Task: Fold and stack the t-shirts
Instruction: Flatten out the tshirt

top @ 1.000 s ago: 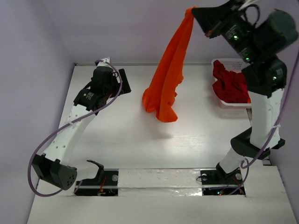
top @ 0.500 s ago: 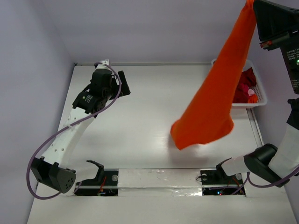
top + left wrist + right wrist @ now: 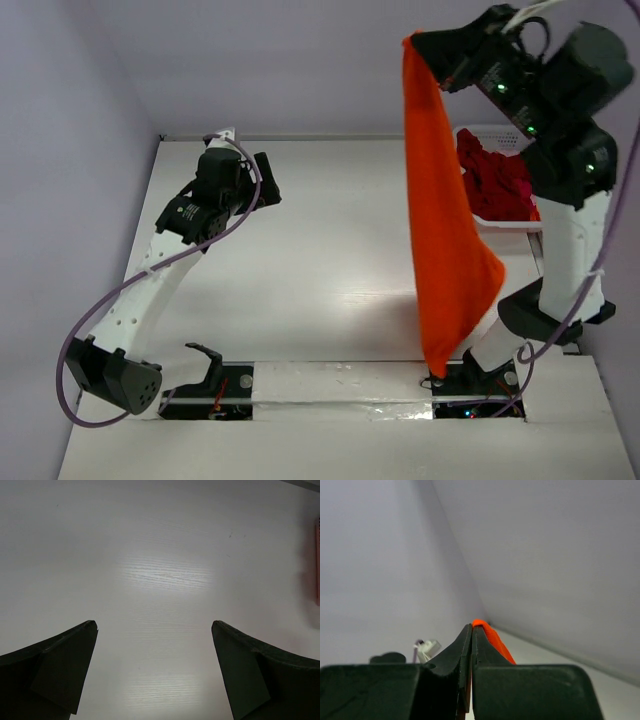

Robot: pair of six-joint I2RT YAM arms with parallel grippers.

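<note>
The orange t-shirt hangs as a long narrow drape from my right gripper, which is raised high at the back right and shut on its top edge. In the right wrist view the jaws are pressed together with orange cloth showing just past the tips of the gripper. The shirt's lower end hangs near the right arm base. The crimson t-shirt lies crumpled in the white basket. My left gripper is open and empty over the bare table at the back left; in its wrist view nothing is between the jaws.
The white basket stands at the back right edge of the white table. Grey walls close in the back and both sides. The arm bases and a taped strip run along the near edge.
My right gripper has swung the hanging orange shirt: from the middle, far to the right, and now back leftward. The shirt now hangs long and narrow. The left arm has barely moved.
</note>
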